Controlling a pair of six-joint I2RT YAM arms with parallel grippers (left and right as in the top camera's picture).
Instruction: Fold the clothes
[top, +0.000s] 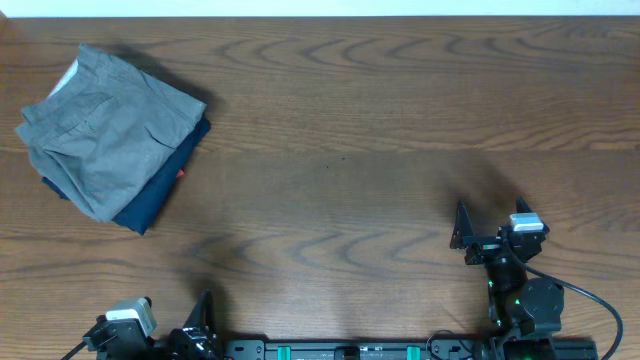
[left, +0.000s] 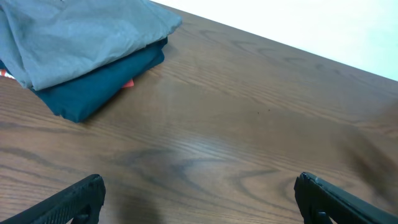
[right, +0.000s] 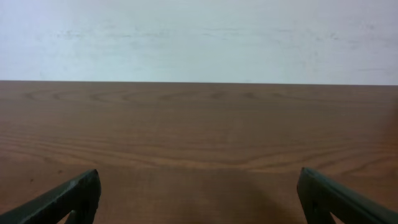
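The gray shorts (top: 105, 128) lie folded at the far left of the table, on top of a dark navy folded garment (top: 160, 188) with a small red tag. They also show in the left wrist view (left: 74, 34), at the top left. My left gripper (left: 199, 193) is open and empty above bare wood at the near left edge, well away from the stack. My right gripper (right: 199, 190) is open and empty over bare wood at the near right; it also shows in the overhead view (top: 490, 228).
The wooden table (top: 360, 130) runs wide between the stack and the arms. A white wall (right: 199, 37) stands behind the table's far edge. The arm bases sit along the near edge.
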